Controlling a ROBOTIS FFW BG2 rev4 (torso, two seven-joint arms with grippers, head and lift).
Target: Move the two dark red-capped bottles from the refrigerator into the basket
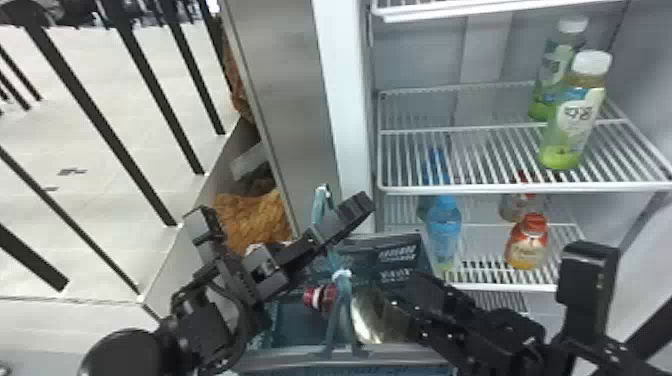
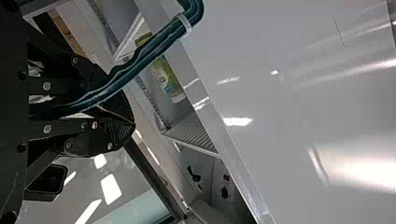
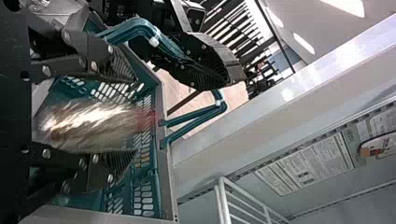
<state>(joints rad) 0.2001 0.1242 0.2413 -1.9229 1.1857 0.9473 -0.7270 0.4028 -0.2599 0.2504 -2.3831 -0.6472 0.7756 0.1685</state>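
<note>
Lets go of a red-capped bottle (image 1: 372, 316) lying sideways in the right gripper (image 1: 402, 306) at six o'clock, cap toward nine, by the basket (image 1: 400, 252). Grips the basket's handle (image 1: 319, 206) with the left gripper (image 1: 358, 206) near the dial's centre. Includes two white-capped green bottles (image 1: 575, 125) on a shelf (image 1: 480, 189) toward two, blue and orange bottles (image 1: 527, 245) below, toward four.
</note>
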